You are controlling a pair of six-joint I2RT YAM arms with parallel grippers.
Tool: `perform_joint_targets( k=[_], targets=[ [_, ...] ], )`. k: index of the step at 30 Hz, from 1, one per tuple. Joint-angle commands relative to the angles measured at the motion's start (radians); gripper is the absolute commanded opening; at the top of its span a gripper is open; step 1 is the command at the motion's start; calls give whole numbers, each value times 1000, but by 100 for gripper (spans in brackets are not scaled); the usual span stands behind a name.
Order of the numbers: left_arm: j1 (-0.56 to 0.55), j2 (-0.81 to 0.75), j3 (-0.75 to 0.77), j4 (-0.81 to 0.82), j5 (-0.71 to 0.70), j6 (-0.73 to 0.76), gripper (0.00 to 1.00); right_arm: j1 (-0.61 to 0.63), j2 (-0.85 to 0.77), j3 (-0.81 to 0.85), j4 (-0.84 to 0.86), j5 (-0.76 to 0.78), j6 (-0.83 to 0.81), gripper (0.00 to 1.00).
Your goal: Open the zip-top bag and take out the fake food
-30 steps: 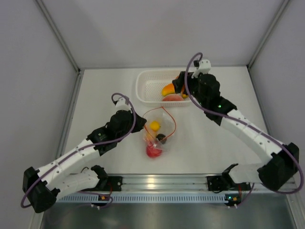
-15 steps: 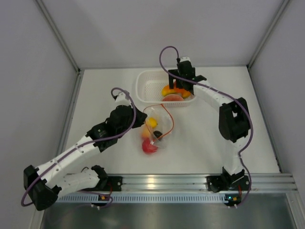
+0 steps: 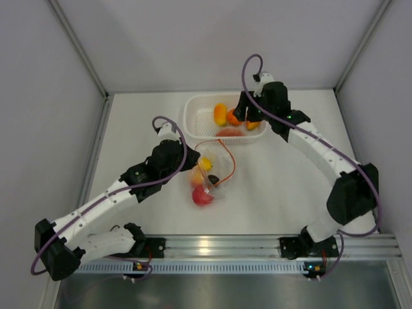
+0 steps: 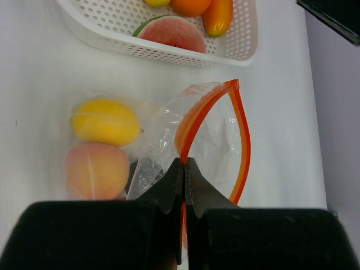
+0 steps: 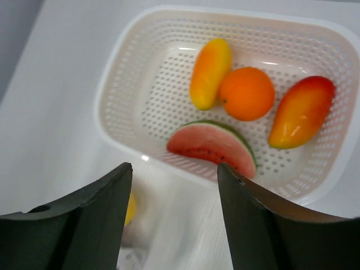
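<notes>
A small clear crinkly plastic zip-top bag [image 3: 221, 168] lies mid-way across the white table [image 3: 290, 180], its orange-red zip strip [image 3: 232, 164] bowed into an open loop on the right. Glossy plastic fake food [image 3: 201, 193] shows through the film: a yellow piece [image 3: 205, 163], a pinkish-orange piece [image 3: 196, 177], a small dark piece [image 3: 212, 179] and a red piece [image 3: 203, 198]. The left gripper [image 3: 190, 166] meets the bag's left edge. Its jaws are closed on the zip strip.

Just beyond the bag stands a white perforated plastic basket [image 3: 193, 119]. It holds a yellow-orange oblong fruit [image 3: 220, 114], a round orange fruit [image 3: 233, 116], a pink-red watermelon slice [image 3: 228, 132] and a partly hidden orange piece [image 3: 253, 125]. The right gripper [image 3: 246, 116] hangs over the basket's right end, its fingers open.
</notes>
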Motion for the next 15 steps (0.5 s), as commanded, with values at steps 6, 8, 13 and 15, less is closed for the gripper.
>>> perform_joint_targets(
  k=[6,8,13,15],
  targets=[
    [1,-5,23,53,-9,-38,0,161,-363,-311,152,-305,40,56],
    [1,-5,16,64,0,-44,0,229,-406,-360,191,-273,78,55],
    [1,1,-9,104,12,-56,0,356,-414,-457,248,-65,152,49],
    [1,3,-21,109,15,-67,0,392,-399,-486,314,-17,198,48]
  ],
)
